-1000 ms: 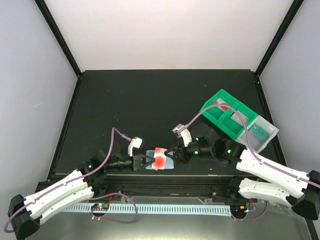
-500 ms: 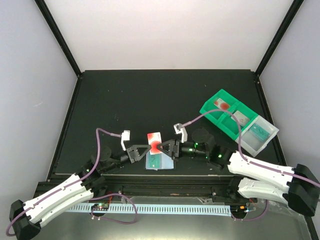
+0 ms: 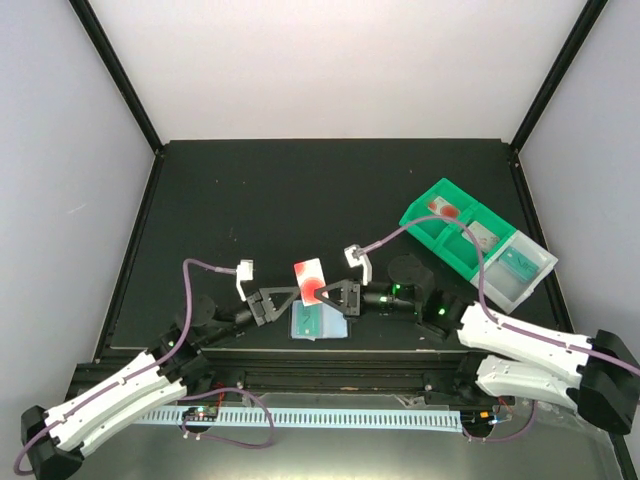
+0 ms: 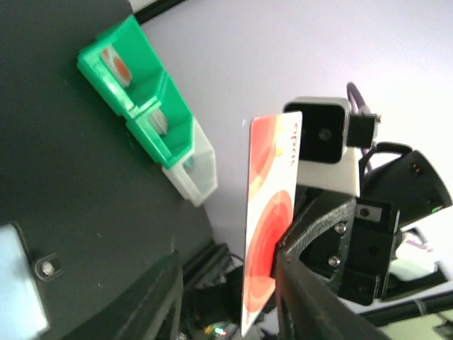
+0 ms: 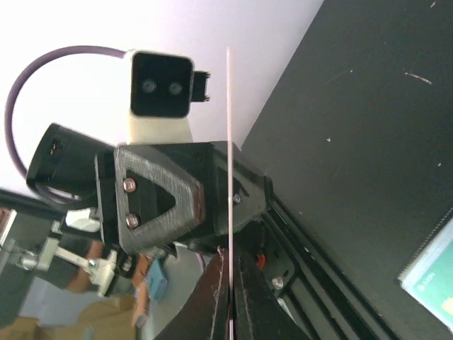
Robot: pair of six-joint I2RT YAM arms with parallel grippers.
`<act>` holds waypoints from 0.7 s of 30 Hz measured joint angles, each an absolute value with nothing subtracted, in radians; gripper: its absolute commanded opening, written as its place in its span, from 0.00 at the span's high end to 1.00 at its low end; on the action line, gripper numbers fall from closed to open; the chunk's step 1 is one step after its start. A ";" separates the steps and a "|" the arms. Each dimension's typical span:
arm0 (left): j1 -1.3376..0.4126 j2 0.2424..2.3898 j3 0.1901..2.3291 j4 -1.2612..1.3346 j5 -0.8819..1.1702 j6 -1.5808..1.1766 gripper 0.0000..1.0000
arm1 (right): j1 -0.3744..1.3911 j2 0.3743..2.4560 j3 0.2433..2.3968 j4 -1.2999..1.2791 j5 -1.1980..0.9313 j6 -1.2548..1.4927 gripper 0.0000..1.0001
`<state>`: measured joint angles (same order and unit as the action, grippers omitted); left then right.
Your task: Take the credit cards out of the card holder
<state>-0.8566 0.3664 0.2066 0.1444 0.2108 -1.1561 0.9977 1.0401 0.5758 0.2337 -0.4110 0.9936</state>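
Observation:
A white credit card with red marks (image 3: 308, 270) stands upright above the table's near edge. My right gripper (image 3: 320, 292) is shut on its lower part. In the right wrist view the card (image 5: 229, 142) shows edge-on as a thin line, pinched at my right gripper (image 5: 230, 258). My left gripper (image 3: 291, 297) is open on either side of the same card (image 4: 272, 212), with one finger (image 4: 304, 297) close beside it. The card holder (image 3: 318, 324) lies open below, pale inner side up, a teal card in its pocket. Its snap corner (image 4: 18, 283) shows in the left wrist view.
A green tray (image 3: 420, 222) with a clear end section (image 3: 527, 282) sits at the right, holding small card-like items in its compartments. It also appears as the green tray (image 4: 159, 134) in the left wrist view. Black frame posts stand at the back corners.
The card rose off the holder in my left gripper. My right gripper then closed on it and my left gripper opened, letting go.

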 measured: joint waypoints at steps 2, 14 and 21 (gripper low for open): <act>-0.857 0.337 0.207 0.119 0.212 -1.150 0.43 | 0.997 0.997 0.577 0.189 -0.427 0.931 0.99; -0.856 0.207 0.347 -0.158 0.324 -0.950 0.30 | 0.996 0.978 0.694 -0.147 -0.759 0.585 0.99; -0.856 0.369 0.455 -0.243 0.493 -0.824 0.56 | 0.996 1.009 0.724 -0.184 -0.876 0.524 0.99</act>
